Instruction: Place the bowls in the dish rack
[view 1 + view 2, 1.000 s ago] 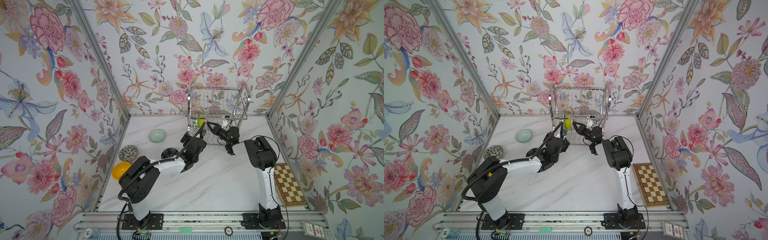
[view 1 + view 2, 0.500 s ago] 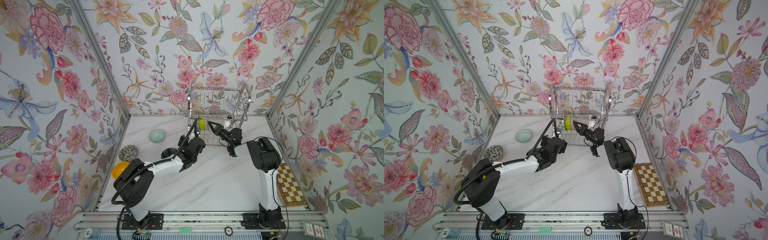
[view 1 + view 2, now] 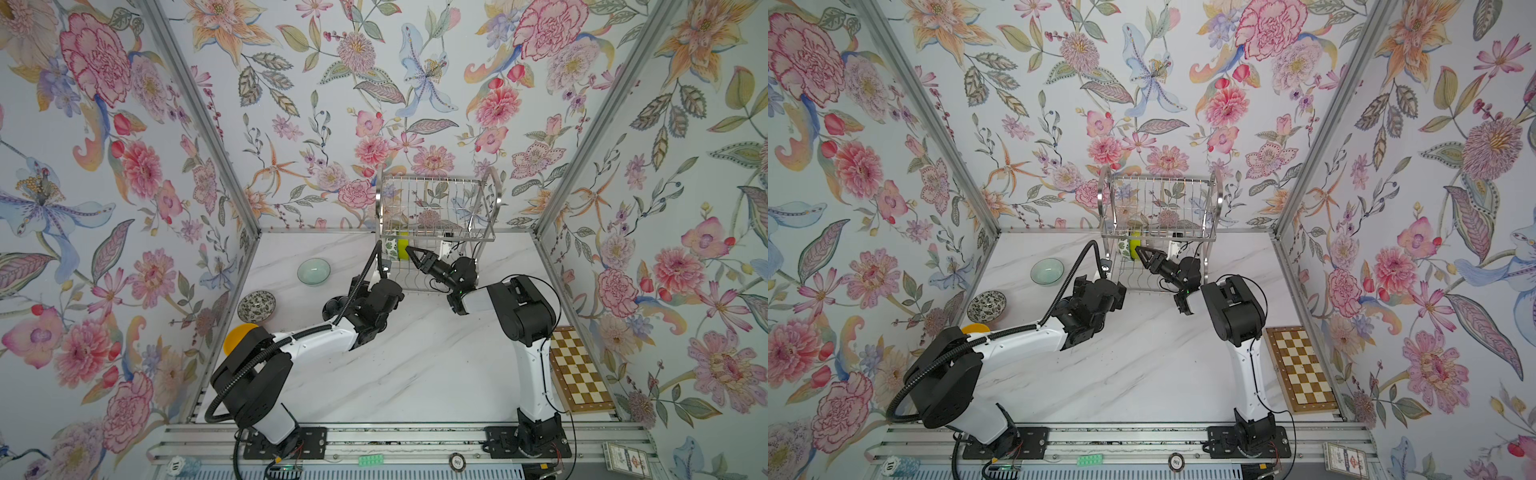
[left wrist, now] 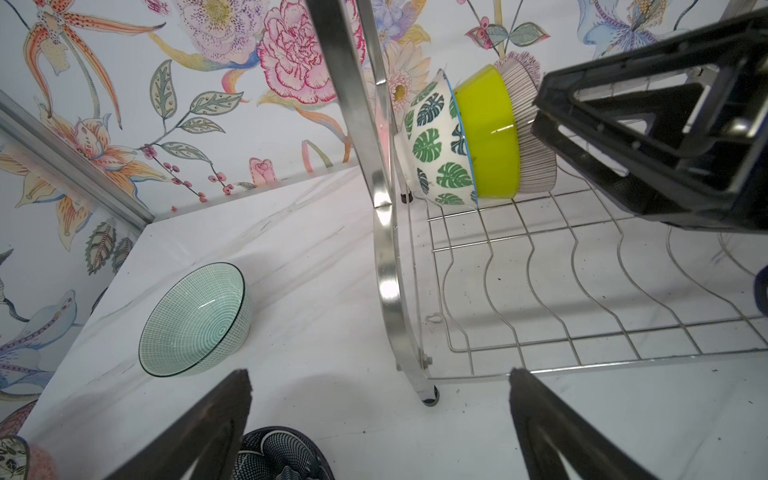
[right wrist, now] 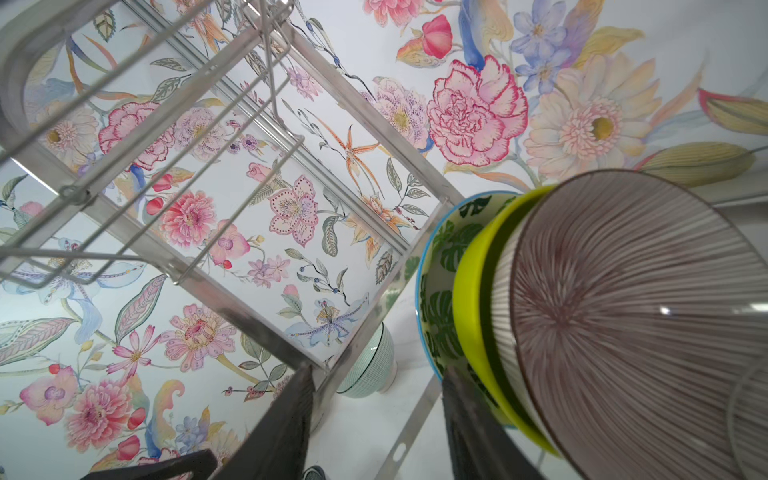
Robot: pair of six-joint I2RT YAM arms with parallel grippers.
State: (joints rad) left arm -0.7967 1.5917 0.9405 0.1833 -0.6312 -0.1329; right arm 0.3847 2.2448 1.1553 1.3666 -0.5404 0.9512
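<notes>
Third bowl in the rack, right gripper at its rim

The right gripper [image 5: 376, 386] has its jaws partly spread with nothing between them. One finger sits close against the pink radial-striped bowl [image 5: 623, 324], though I cannot tell whether it touches. That bowl stands on edge in the lower tier of the dish rack [image 4: 386, 249], nested into the lime green bowl [image 4: 490, 133], itself nested into the green-leaf white bowl [image 4: 432, 153]. The left gripper [image 4: 380, 386] hangs wide open and empty high above the table, to the right of the dark navy flower bowl [image 4: 282, 457], with the pale celadon bowl [image 4: 195, 320], black-white speckled bowl [image 3: 256, 306] and orange-yellow bowl [image 3: 237, 334] farther out. This looks like the release step. Next, the right arm needs to back out clear of the wires, and the left to reach and close on the navy rim.
</notes>
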